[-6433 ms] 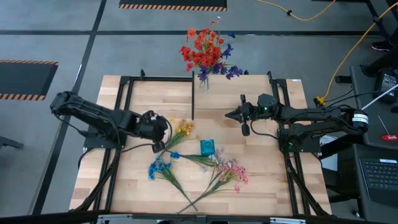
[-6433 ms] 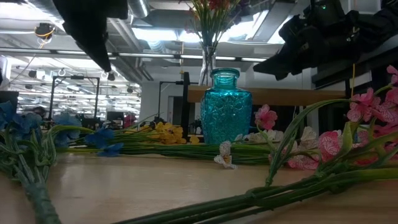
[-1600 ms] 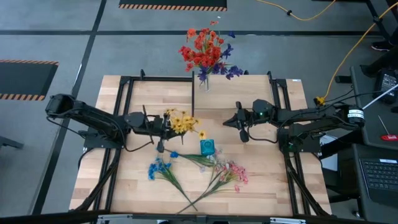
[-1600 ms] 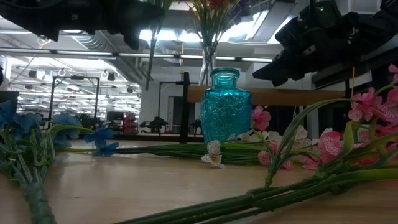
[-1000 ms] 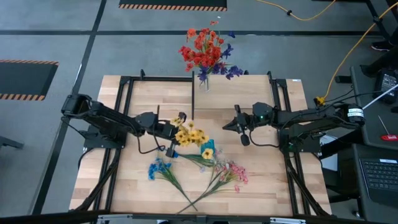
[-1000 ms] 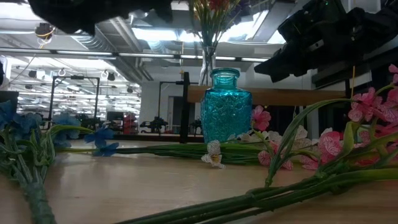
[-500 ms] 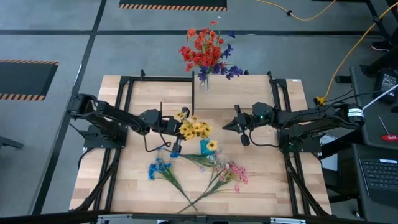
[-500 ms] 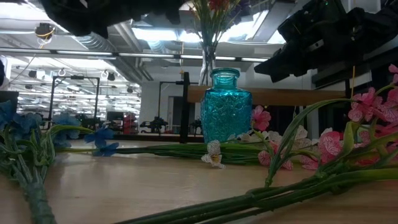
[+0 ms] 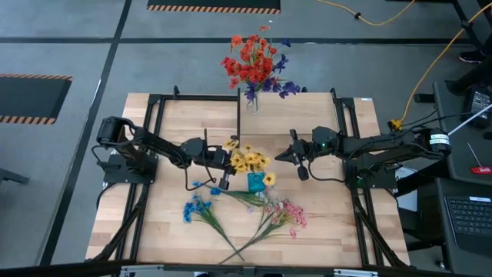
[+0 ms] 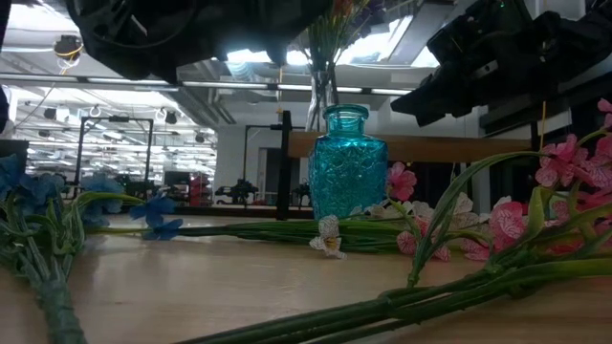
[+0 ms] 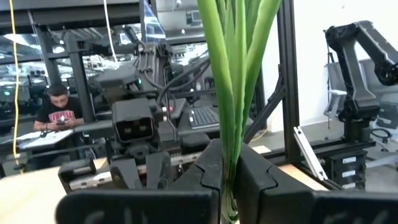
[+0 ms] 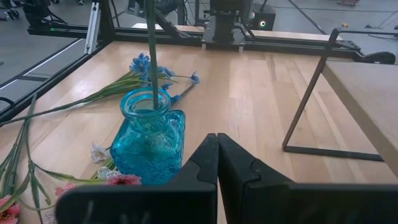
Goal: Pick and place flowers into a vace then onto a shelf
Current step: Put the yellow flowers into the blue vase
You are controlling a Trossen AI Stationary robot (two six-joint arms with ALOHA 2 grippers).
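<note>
A bunch of yellow flowers (image 9: 250,161) hangs over the table's middle with my left gripper (image 9: 230,159) shut on its green stems (image 11: 231,74). One stem (image 12: 151,56) comes down into the mouth of the teal glass vase (image 9: 255,182), which stands upright on the table. My right gripper (image 9: 281,157) hovers shut just right of the vase, holding nothing. Blue flowers (image 9: 197,208) and pink flowers (image 9: 284,213) lie flat on the tabletop nearer the front. The shelf (image 9: 307,115) stands at the far right. My left gripper pinches the bundled green stems (image 11: 229,163) between its two fingers, well below the yellow blooms. The fingers reach in about level from the table's left and lie across the stems. The bunch stands roughly upright, clear of the table, with a stem's lower end (image 12: 153,99) inside the vase's mouth.
A clear glass vase (image 9: 251,100) with red, orange and purple flowers stands at the shelf's far left corner. Black metal frames (image 9: 154,115) run along both sides of the table. The shelf's thin black leg (image 12: 311,93) stands close to the teal vase.
My left gripper has carried the yellow flowers toward the table's middle and up, to the teal vase. The bunch stays upright in the shut fingers, and its blooms now hang over the vase. My right gripper has moved a little toward the front.
</note>
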